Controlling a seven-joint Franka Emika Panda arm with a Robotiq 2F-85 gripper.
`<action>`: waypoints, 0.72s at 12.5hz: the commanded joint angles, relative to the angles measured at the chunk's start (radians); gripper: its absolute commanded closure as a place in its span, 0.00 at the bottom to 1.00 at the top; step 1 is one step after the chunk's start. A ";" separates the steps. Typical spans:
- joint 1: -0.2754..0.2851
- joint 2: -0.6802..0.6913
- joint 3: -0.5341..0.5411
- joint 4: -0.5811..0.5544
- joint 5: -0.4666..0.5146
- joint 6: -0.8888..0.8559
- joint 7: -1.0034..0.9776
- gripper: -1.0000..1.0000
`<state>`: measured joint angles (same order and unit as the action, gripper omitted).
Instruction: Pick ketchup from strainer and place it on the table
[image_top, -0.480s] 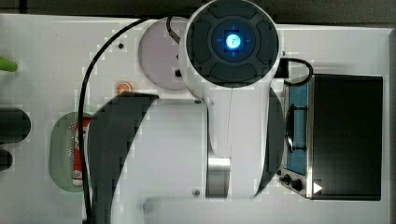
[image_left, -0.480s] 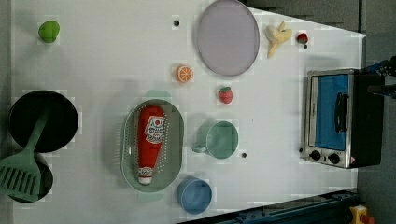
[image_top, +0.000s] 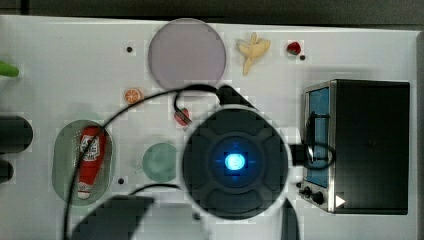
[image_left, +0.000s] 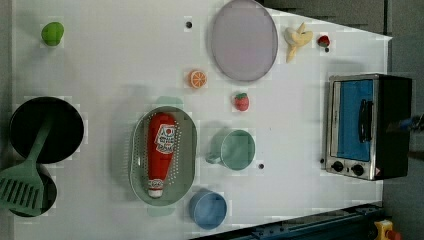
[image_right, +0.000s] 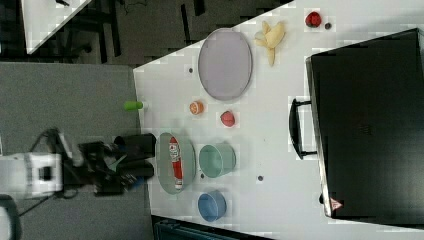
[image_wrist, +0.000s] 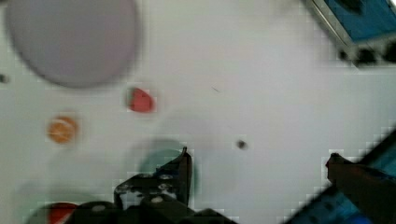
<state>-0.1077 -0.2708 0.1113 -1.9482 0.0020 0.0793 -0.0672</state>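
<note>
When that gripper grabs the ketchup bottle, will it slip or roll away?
The ketchup lies flat in the strainer, so it likely stays put. Its tapered, rounded body may slip in a pinch, and set on its side on the table it could roll.

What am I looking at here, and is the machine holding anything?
It is a single robot arm over a white table. Three fixed cameras look down at the scene; a fourth rides on the wrist. In the top view the dark round shape with a blue light is the arm itself. The wrist view shows its tool open and empty above the table. The red ketchup bottle lies in the pale green strainer. Nearby sit a teal cup, a blue cup, a lilac plate and a toaster oven.
</note>
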 joint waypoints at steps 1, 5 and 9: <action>0.029 0.095 0.157 0.014 0.012 0.042 0.033 0.00; 0.037 0.181 0.352 0.014 0.011 0.158 0.035 0.00; 0.044 0.304 0.519 0.012 0.011 0.285 0.038 0.00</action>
<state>-0.0571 0.0567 0.6484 -1.9414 0.0042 0.3555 -0.0672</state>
